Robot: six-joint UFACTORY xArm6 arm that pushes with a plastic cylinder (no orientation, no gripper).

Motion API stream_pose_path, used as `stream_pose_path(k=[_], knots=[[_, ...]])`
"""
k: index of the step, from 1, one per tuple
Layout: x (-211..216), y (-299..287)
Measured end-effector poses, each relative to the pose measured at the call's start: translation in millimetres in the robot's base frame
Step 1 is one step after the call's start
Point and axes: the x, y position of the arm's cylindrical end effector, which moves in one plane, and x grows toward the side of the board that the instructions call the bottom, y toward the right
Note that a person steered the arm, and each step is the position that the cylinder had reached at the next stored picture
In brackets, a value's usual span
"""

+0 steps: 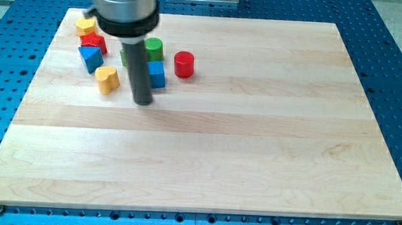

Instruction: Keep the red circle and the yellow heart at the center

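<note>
Tip [143,101] between yellow heart [107,79] and blue block [156,74], red circle [183,64] rightward

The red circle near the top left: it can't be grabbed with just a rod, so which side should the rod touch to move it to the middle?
Push rather than grip. The red circle lies up and left of the board's middle, so I'd set my tip against its upper-left side and push down-right. Its round wall probably lets it slip sideways, so aim through its middle. My tip now sits lower-left, beside the blue block.
</note>
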Motion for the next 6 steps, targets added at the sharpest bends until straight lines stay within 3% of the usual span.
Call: stream_pose_path(k=[1, 2, 3, 4, 5, 6], knots=[[-26.1, 5.8], [-82.7, -4.0], [2.9, -6.0], [35.7, -72.5], [-23.3, -146.2], [-43.5, -62.3]])
